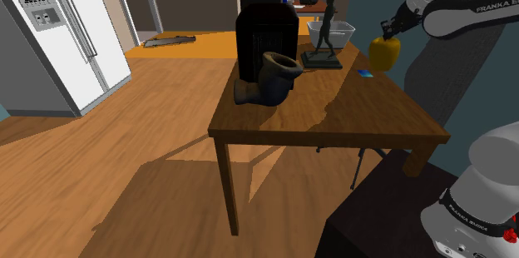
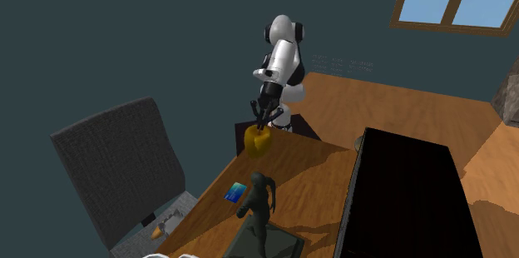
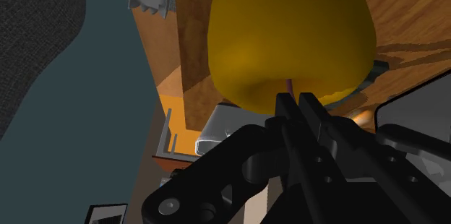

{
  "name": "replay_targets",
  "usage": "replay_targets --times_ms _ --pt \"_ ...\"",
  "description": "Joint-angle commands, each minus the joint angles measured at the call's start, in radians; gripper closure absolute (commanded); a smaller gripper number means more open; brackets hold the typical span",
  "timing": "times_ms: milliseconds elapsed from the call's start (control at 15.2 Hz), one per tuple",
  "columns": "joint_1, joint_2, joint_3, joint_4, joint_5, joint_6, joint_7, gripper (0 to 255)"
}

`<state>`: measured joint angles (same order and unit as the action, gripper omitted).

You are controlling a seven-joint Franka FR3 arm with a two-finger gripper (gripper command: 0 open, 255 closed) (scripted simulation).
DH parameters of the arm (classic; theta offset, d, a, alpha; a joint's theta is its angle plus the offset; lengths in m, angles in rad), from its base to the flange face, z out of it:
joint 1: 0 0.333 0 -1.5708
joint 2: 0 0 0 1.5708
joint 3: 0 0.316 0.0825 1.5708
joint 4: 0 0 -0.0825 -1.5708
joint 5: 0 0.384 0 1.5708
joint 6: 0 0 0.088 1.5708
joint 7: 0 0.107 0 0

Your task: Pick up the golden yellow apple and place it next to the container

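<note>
Jaws are pinched shut on just the stem [image 3: 290,87] of the apple [image 1: 384,52] (sketchy grip imo), which hangs over the worktop [image 1: 333,115] near its right edge, so a swing toward the far container [image 1: 346,32] could shake it loose.

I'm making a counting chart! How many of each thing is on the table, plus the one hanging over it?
yellow apple: 1
clear container: 1
dark statuette: 1
black box: 1
dark vase: 1
small blue card: 1
Total: 6
</note>
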<state>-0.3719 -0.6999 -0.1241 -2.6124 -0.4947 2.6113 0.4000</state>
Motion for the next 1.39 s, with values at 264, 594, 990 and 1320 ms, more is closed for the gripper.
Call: replay_targets --times_ms 264,594,990,1320 --pt "0.025 -0.015 -0.002 0.070 0.031 -0.084 -0.031 255" --pt "0.041 -0.019 -0.002 0.133 0.054 -0.150 -0.055 255" --pt "0.056 -0.015 0.000 0.215 0.077 -0.226 -0.081 255" --pt "0.066 -0.005 0.003 0.287 0.095 -0.288 -0.101 255"
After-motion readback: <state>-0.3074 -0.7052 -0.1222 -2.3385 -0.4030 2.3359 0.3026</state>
